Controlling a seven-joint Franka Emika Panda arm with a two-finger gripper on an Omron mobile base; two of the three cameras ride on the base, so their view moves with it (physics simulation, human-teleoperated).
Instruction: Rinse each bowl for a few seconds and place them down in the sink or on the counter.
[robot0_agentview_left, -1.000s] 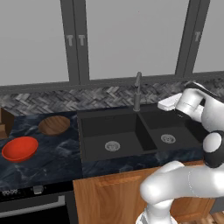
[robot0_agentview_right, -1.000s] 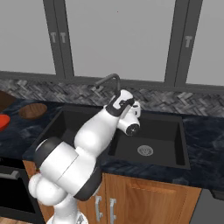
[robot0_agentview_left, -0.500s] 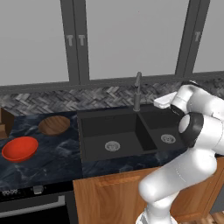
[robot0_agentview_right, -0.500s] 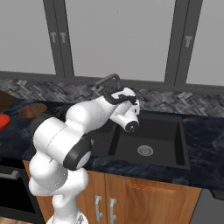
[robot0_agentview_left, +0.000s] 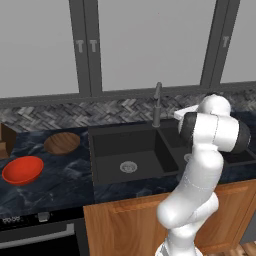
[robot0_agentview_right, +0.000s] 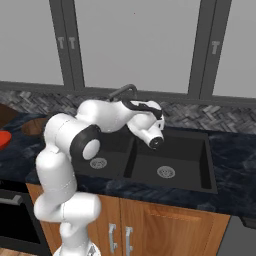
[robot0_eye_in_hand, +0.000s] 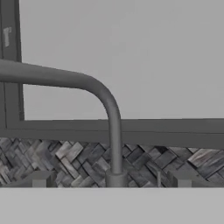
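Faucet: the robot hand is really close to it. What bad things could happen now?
The hand sits right at the faucet, in front of it on the sink side, so it might bump the spout. Both bowls, the red bowl and the wooden bowl, wait on the counter far left of the sink; a long swing there could knock one.

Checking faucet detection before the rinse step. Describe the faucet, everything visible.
The faucet is a slim dark grey gooseneck with a matte metal look. It rises upright from a short round base at the back edge of the black sink, near the divider between the basins and in front of the herringbone backsplash. Its spout arches sideways. No water shows. Nothing visibly touches it.
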